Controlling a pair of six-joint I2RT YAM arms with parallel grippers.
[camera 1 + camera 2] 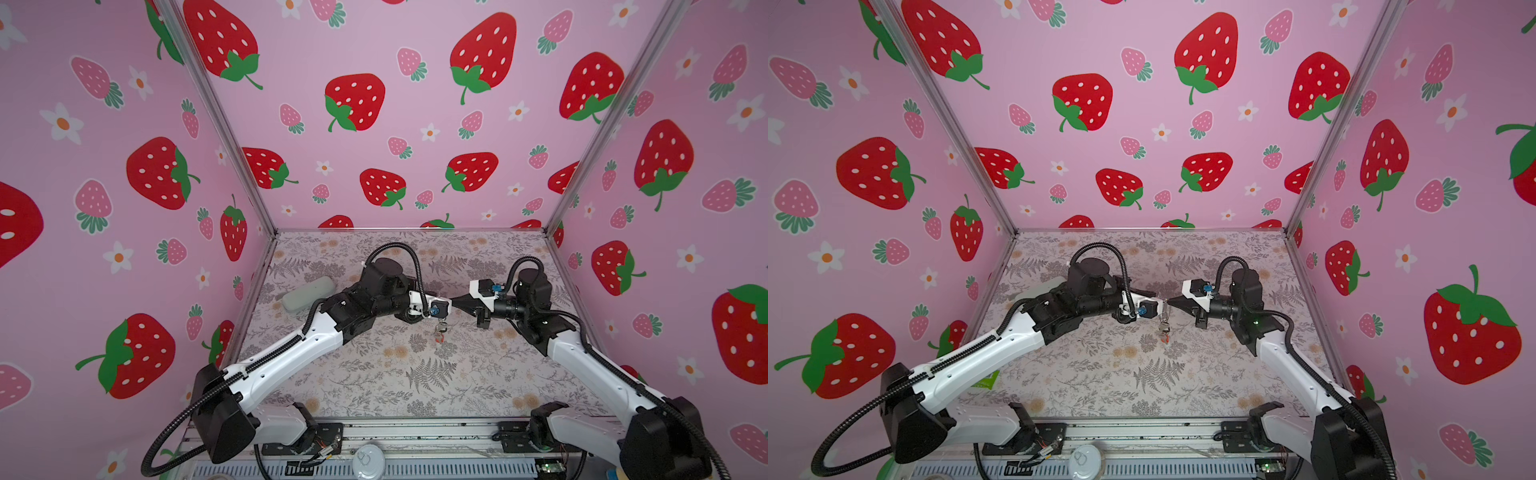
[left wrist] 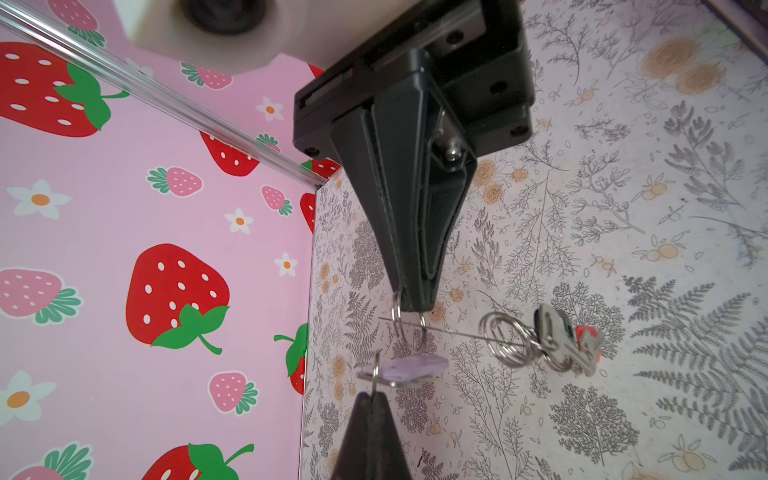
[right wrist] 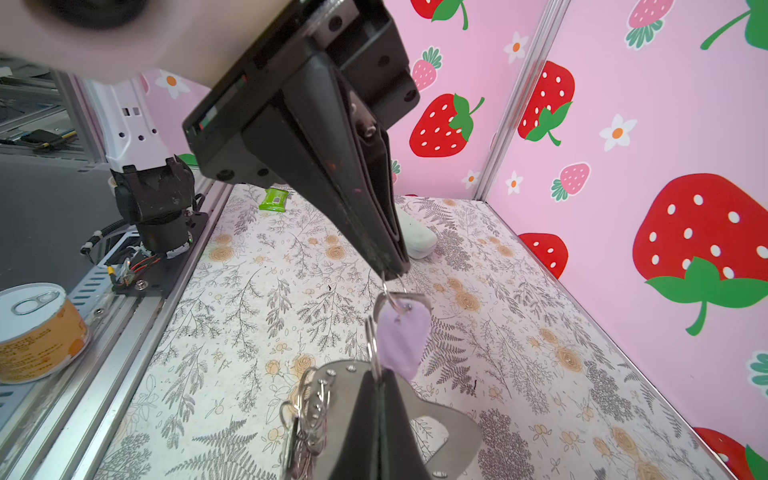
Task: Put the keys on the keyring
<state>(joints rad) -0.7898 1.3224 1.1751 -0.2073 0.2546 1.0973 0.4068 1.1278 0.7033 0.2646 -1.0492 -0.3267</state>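
The left pincer [image 2: 415,301] is pressing its jaws fully together on the small ring of the lilac-tagged key, pinching the thin silvery ring right at its tip. The right pincer [image 3: 392,272] is clamping just as tightly, gripping the keyring with the other keys. In both top views the two pincers are meeting tip to tip above the middle of the table [image 1: 415,374]. The lilac tag is hanging between them, just beside the keyring; whether its small ring is threaded onto the keyring cannot be told.

The other keys [image 2: 561,340], with black, white and red tags, are dangling from a cluster of rings below the pincers. The lowest red tag is hanging clear of the table. In the right wrist view, the greyish strap loop [image 3: 467,434] is hanging beside the right pincer's tip.

A pale grey-green case [image 1: 307,296] is lying on the table at the far left, well apart from the keys. A green packet [image 3: 273,199] is lying near the table's front edge, and a tin can [image 3: 37,328] is standing on the metal rail beyond it.
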